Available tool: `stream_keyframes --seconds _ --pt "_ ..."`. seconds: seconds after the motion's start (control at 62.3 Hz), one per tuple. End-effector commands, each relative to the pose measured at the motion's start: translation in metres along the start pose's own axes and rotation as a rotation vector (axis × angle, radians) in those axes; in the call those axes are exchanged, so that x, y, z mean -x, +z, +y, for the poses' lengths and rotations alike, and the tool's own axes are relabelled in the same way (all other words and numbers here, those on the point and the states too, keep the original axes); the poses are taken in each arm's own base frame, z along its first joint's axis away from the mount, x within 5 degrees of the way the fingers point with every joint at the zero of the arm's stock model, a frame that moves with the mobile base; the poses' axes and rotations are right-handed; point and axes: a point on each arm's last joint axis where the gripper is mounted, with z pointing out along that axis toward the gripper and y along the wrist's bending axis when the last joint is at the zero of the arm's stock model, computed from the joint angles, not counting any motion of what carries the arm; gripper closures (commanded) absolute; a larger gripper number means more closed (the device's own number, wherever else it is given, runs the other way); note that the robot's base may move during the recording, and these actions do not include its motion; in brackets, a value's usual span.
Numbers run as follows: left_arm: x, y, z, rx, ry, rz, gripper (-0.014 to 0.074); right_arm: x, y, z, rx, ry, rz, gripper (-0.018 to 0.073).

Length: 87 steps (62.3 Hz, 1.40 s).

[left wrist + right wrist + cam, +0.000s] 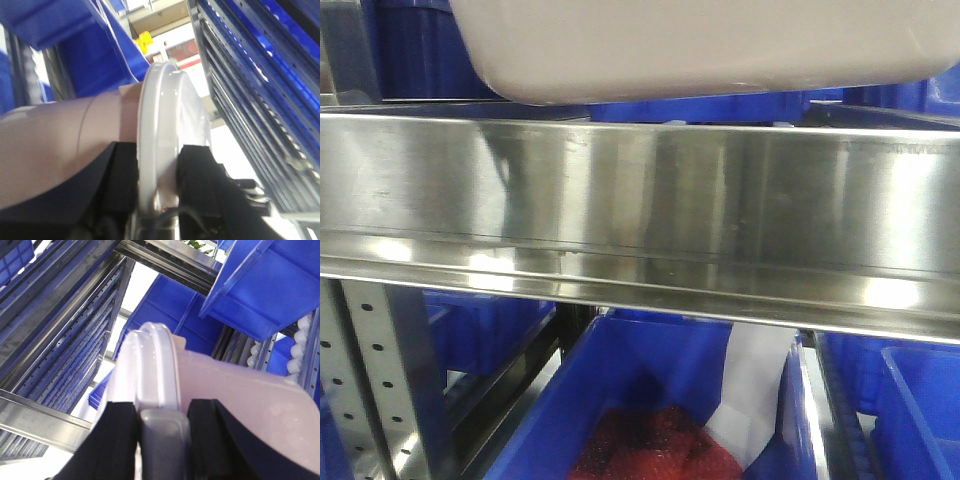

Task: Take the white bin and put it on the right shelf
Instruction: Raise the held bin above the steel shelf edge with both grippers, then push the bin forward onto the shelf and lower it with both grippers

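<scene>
The white bin [700, 45] hangs just over the front lip of the right shelf [640, 190]; whether its base touches the steel I cannot tell. The left gripper [157, 195] is clamped across the rim at one end, and the right gripper [162, 447] across the rim by the grey handle [164, 422]. It looks a bulky, stiff tub with a glossy rim that is likely slippery. I'd carry both ends evenly.

The left gripper [159, 160] has broad matte-black fingers [202, 185] with a thin dark cable [172, 211] at their base; the right gripper [162, 410] shows matching black fingers [117, 440].
</scene>
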Motion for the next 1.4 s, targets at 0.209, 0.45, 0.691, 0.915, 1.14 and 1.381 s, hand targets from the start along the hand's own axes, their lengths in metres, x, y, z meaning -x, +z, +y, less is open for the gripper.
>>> stream_keyframes --seconds 0.209,0.45,0.691,0.915,1.14,1.381 --pt "-0.003 0.013 -0.012 -0.109 0.042 0.035 0.0723 -0.002 0.021 0.007 0.155 0.073 0.137 0.05" --pt "-0.002 0.021 0.006 -0.116 -0.003 0.067 0.0701 -0.003 0.031 -0.008 0.153 0.095 0.187 0.0461" --pt "-0.004 0.021 0.006 -0.124 0.026 0.084 0.0319 -0.002 0.032 -0.009 0.154 0.029 0.185 -0.0062" --pt "-0.004 0.021 0.006 -0.124 0.111 0.083 0.0113 -0.001 0.032 -0.009 0.132 -0.089 0.182 -0.0074" --pt "-0.002 0.022 0.005 -0.05 0.32 0.125 0.0113 0.013 0.036 -0.002 -0.019 -0.409 0.184 -0.0074" --pt "0.011 0.024 -0.013 0.07 0.593 0.197 0.0113 0.035 0.036 0.006 -0.219 -0.744 0.153 -0.0074"
